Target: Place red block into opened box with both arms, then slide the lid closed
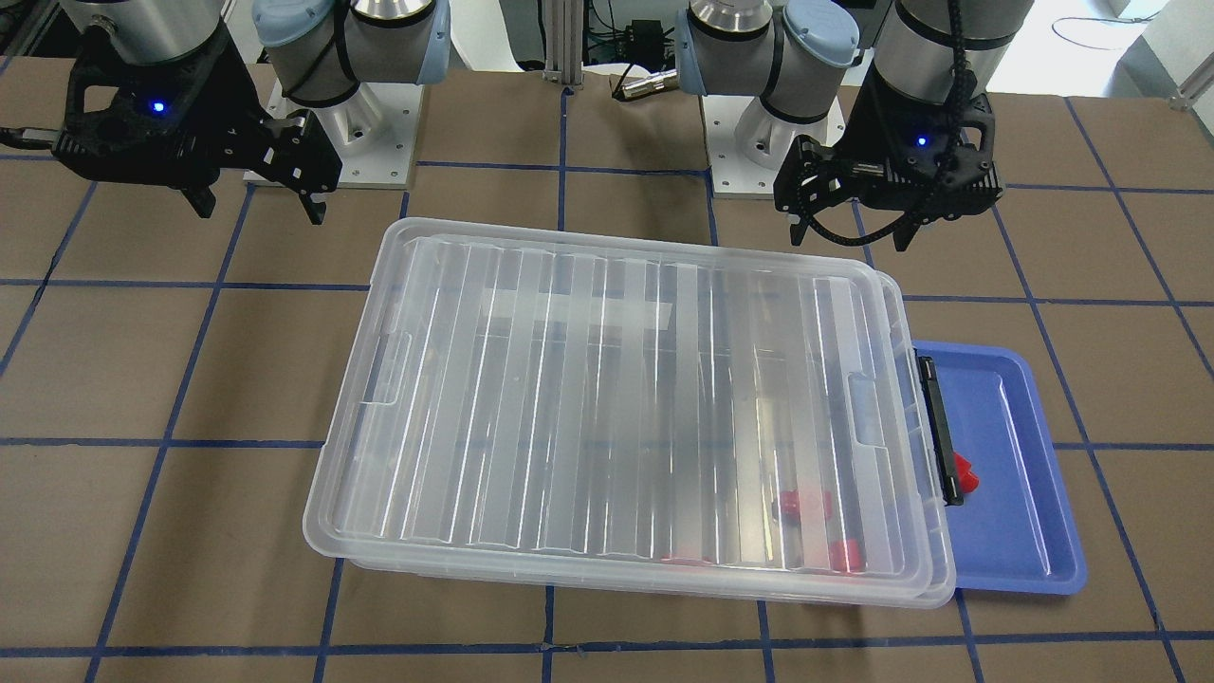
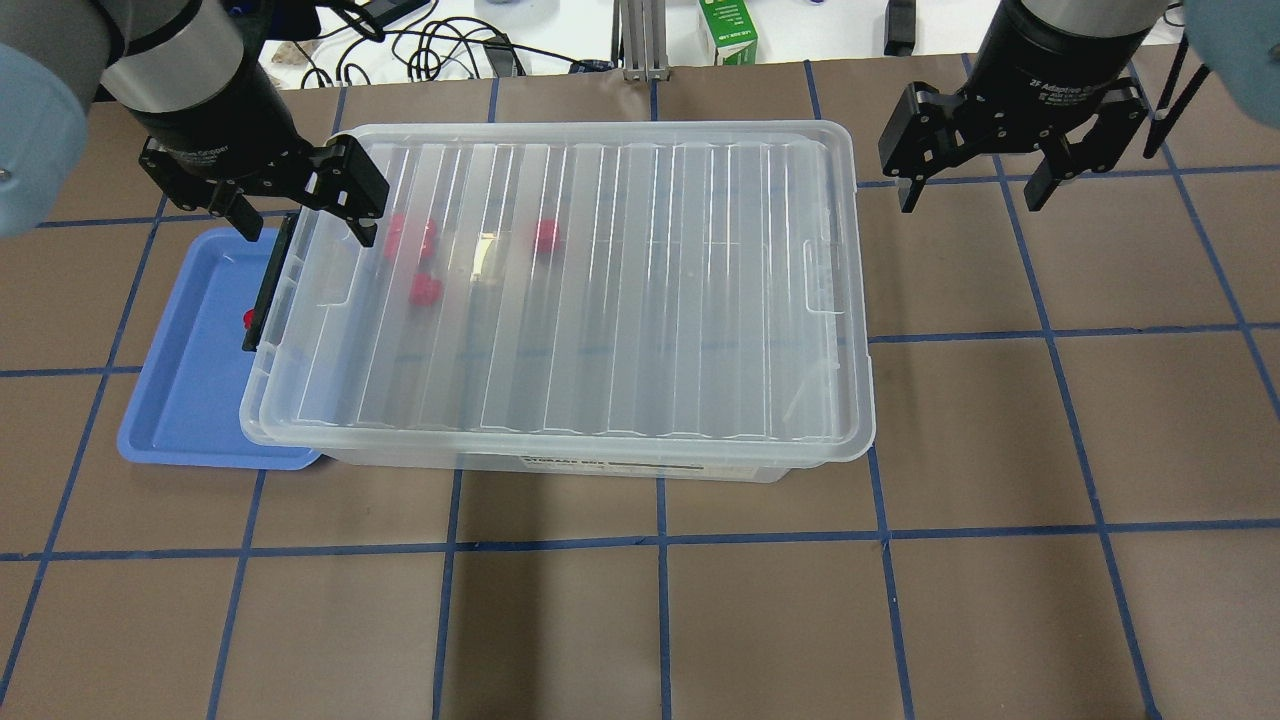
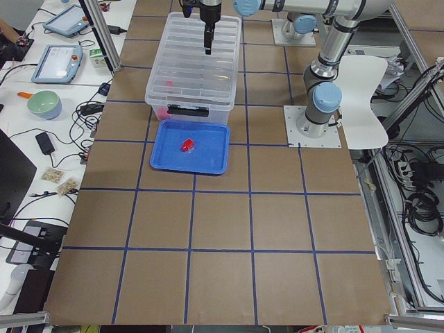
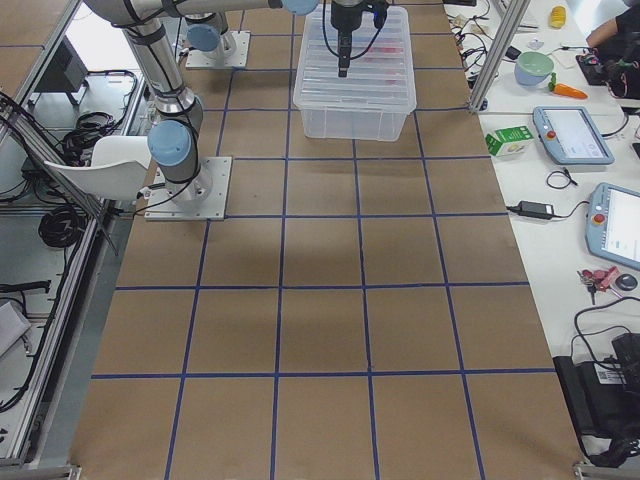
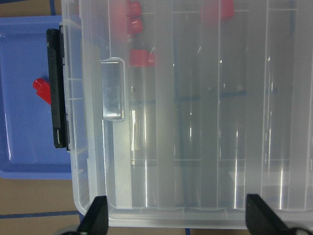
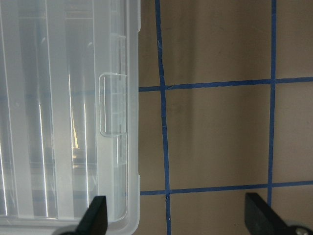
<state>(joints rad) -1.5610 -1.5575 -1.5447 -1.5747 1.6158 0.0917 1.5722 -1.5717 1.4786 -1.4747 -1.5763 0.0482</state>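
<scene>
- Above the black-bar end of the box [image 2: 600, 466], your left gripper [image 2: 300, 215] hangs with its jaws spread wide and nothing between them. In its wrist view the fingertips [image 5: 95, 220] stand clear of the plastic below.
- Your right gripper [image 2: 972, 188] is just as wide open and just as empty. It hovers over the bare table [image 2: 1000, 420] just past the box's other short end, touching nothing.
- The lid [image 2: 620, 300], clear and ridged, lies flat on the box and covers nearly all of it. At the end with the black bar [image 5: 55, 88], a narrow strip of the box's rim shows beyond the lid's edge.
- One tab recess [image 5: 112, 88] sits right under the left wrist camera. The other tab recess [image 6: 111, 105] shows at the lid's edge in the right wrist view.
- Through the lid you can make out three red blocks [image 2: 412, 236] inside the box. They are blurred by the plastic and gathered toward the black-bar end.
- A lone red block [image 5: 43, 89] lies outside the box on the blue tray [image 2: 190, 400]. The tray sits just beside the box, and this block is close to the black bar.
</scene>
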